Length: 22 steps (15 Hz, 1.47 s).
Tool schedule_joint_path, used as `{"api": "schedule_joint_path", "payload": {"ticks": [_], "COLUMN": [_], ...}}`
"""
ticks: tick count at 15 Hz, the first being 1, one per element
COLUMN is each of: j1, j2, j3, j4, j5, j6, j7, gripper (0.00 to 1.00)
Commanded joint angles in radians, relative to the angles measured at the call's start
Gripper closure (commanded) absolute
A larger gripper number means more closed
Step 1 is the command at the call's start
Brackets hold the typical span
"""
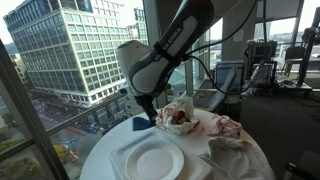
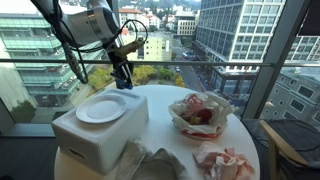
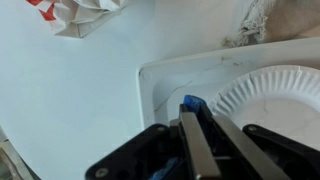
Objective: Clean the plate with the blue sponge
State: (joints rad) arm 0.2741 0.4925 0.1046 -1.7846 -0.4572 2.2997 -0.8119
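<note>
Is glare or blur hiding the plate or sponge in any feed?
In both exterior views: strong backlight from outside, arm dark, plate readable. Wrist view: even light, plate clear, but the tool and blue sponge sit close and look soft.

The arm (image 1: 172, 40) bends down from above, its gripper (image 2: 123, 82) pointing straight downward, fingers clamped on a blue sponge (image 3: 192, 103).
</note>
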Motion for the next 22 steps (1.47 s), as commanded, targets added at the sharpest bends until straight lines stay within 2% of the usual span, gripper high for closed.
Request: {"api": "schedule_joint_path", "payload": {"ticks": [1,7,13,14,16,20,22], "j1": [0.012,-0.022,-0.039,-0.038,-0.031,-0.024,-0.026], "j2": [-0.075,-0.078,-0.077,-0.078,-0.080,-0.074,-0.071], "j3": [0.014,0.078,0.115,0.117,0.110,0.084,0.080], "j4": [-0.102,-0.193,-0.225,-0.226,-0.225,-0.220,-0.219], "j5": [-0.013,0.060,0.146,0.156,0.147,0.116,0.123], "j6": [-0.072,-0.035,-0.007,-0.002,-0.001,-0.014,-0.027], "j7": [0.170,0.306,0.372,0.383,0.413,0.483,0.505], "gripper": [0.92,0.92,0.90,0.63,0.55,0.23,0.10]}}
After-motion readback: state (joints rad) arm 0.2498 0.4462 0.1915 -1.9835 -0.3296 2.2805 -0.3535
